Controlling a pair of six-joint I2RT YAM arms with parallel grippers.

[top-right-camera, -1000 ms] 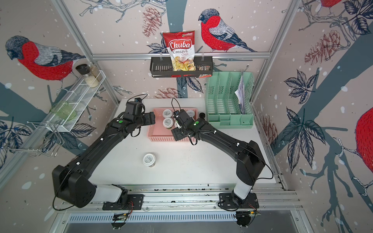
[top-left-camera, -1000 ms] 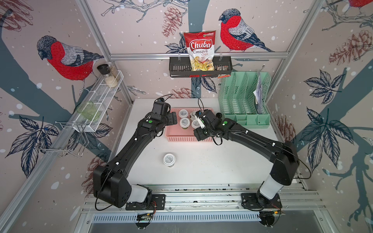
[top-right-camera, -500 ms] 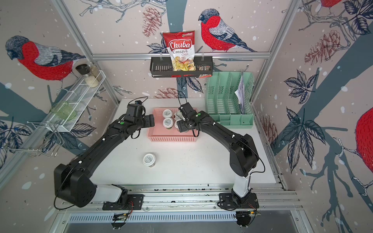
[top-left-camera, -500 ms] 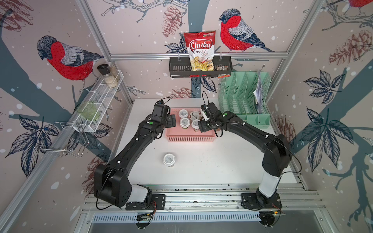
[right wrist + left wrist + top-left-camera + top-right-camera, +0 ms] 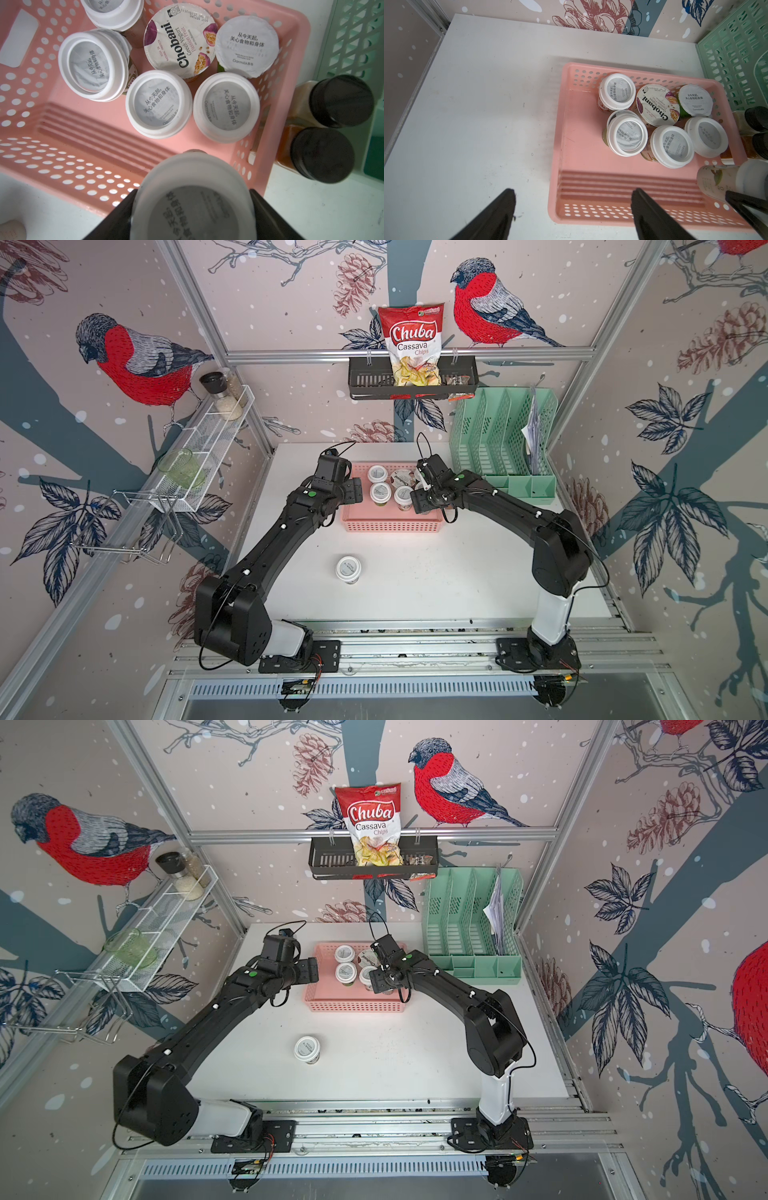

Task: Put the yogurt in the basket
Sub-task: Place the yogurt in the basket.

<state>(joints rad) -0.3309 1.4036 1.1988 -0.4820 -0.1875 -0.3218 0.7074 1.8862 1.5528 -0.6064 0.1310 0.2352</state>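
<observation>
I see six yogurt cups (image 5: pixel 159 104) in the pink basket (image 5: pixel 62 176), my right gripper (image 5: pixel 193 195) clamped on a seventh cup (image 5: pixel 191 180) above it, my left gripper (image 5: pixel 573 191) jaws apart, empty.

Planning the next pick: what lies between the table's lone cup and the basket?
Only bare table separates the lone cup from the basket, in both top views.
</observation>
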